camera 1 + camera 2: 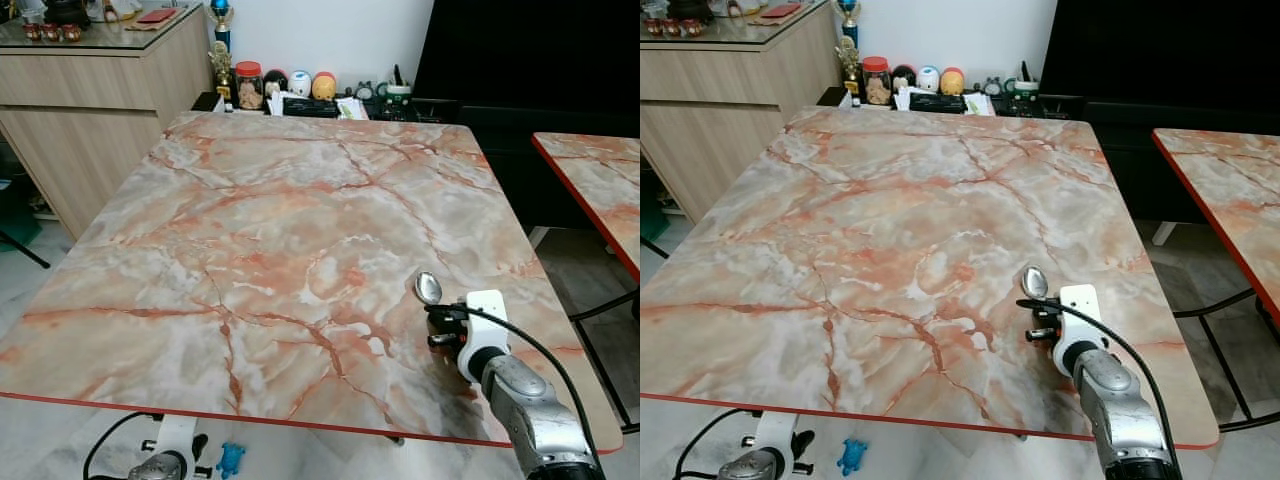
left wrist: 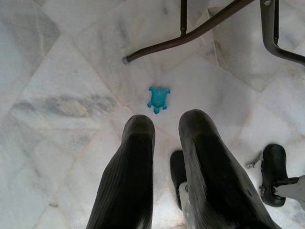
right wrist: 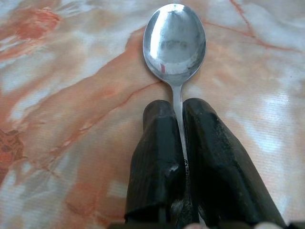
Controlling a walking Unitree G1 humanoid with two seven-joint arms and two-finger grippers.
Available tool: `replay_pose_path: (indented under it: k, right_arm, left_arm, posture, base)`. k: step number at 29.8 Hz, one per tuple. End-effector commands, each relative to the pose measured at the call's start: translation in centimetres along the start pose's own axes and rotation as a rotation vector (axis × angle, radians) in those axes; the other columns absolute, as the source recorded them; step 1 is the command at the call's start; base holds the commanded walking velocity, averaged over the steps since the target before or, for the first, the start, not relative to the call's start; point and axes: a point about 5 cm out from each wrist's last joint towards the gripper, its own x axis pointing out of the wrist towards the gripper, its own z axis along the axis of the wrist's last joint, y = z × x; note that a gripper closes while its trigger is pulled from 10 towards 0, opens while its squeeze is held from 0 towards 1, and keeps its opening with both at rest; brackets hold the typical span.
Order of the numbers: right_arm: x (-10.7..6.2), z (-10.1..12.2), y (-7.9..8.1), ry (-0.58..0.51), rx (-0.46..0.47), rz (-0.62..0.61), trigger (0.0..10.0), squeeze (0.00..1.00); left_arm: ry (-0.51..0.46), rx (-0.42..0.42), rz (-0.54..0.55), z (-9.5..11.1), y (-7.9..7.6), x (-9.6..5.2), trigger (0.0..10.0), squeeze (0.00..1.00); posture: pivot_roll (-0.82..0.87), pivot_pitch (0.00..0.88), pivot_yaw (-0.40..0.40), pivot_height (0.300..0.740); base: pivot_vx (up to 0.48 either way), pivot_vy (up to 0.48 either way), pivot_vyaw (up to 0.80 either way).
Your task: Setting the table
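Both right claw (image 3: 174, 112) fingers pinch spoon (image 3: 175, 43) handle over table (image 1: 280, 230).

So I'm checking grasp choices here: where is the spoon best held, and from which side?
By the thin handle, from its tail end, as the right tool does now: both fingers pinch the stem just behind the bowl. The spoon points away over the marble table, and its wide, rounded bowl would slip.

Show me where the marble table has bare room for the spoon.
Nearly all of the marble table is bare, from the red near edge to the far edge. The right gripper holds the spoon over the near right part. Crowding is only behind the far edge: jars and figurines.
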Motion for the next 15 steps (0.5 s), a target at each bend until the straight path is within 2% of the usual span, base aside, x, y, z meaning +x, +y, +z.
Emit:
replay_pose_path:
  k: [1, 5, 6, 8, 10, 15]
  right_arm:
    - [0.1, 0.0, 0.4, -0.001, -0.009, 0.006, 0.0, 0.00]
    - [0.2, 1.4, 0.6, -0.095, 0.004, -0.030, 0.0, 0.00]
    - [0.2, 2.2, 0.9, -0.156, -0.025, -0.054, 10.0, 0.00]
    - [-0.1, 3.8, 2.1, -0.297, -0.068, -0.072, 10.0, 0.00]
    - [-0.6, 5.0, 3.2, -0.411, -0.040, -0.089, 10.0, 0.00]
    - [-1.4, 5.2, 4.7, -0.506, -0.022, -0.102, 10.0, 0.00]
  left_arm:
    - [0.015, -0.003, -0.002, -0.4, 0.0, -0.1, 10.0, 0.00]
    - [0.013, 0.001, 0.004, -0.3, 0.1, -0.1, 10.0, 0.00]
    - [0.012, 0.002, 0.008, -0.3, 0.1, -0.1, 10.0, 0.00]
    - [0.010, 0.000, 0.016, -0.4, 0.2, -0.1, 10.0, 0.00]
    - [0.010, -0.008, 0.022, -0.4, 0.2, -0.1, 10.0, 0.00]
    - [0.026, -0.030, 0.030, -0.8, 0.4, -0.2, 10.0, 0.00]
  posture:
    - [0.10, 0.013, -0.039, 0.740]
    - [0.09, 0.012, -0.037, 0.740]
    - [0.09, 0.012, -0.037, 0.740]
    - [0.09, 0.013, -0.040, 0.740]
    - [0.09, 0.012, -0.040, 0.740]
    - [0.09, 0.011, -0.039, 0.740]
  base:
    - [0.000, 0.000, 0.00]
    - [0.000, 0.000, 0.00]
    - [0.000, 0.000, 0.00]
    - [0.000, 0.000, 0.00]
    - [0.000, 0.000, 0.00]
    - [0.000, 0.000, 0.00]
